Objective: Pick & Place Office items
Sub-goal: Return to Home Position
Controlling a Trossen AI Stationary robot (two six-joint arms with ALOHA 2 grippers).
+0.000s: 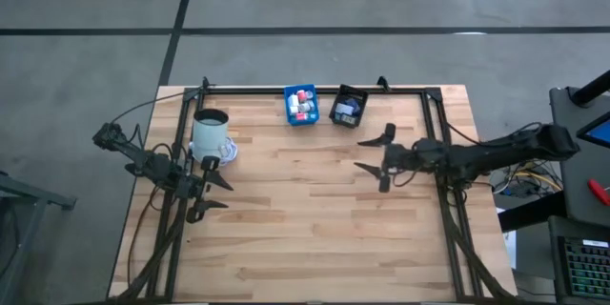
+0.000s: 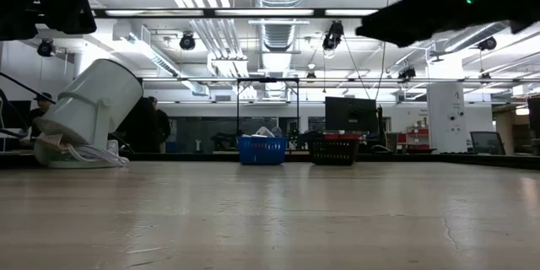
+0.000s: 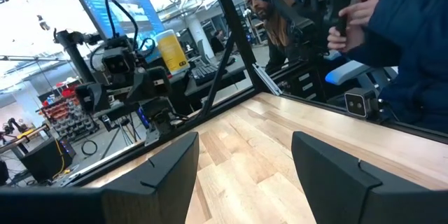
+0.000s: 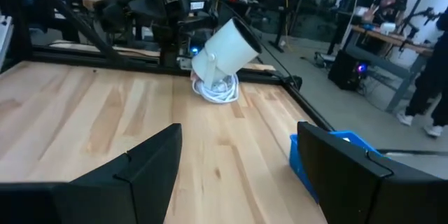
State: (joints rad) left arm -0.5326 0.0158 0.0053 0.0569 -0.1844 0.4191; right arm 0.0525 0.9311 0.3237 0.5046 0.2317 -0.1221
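You were basically done: office items sat in the blue bin and black bin at the far edge. Only a white lamp stood loose on the table. The left gripper and right gripper were both spread apart and empty.

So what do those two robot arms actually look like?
Both are dark, nearly black. The left arm and right arm are slim, jointed segments, with thin black cables trailing off. Each ends in a pincer, the left pincer and right pincer, made of two flat, angular black fingers.
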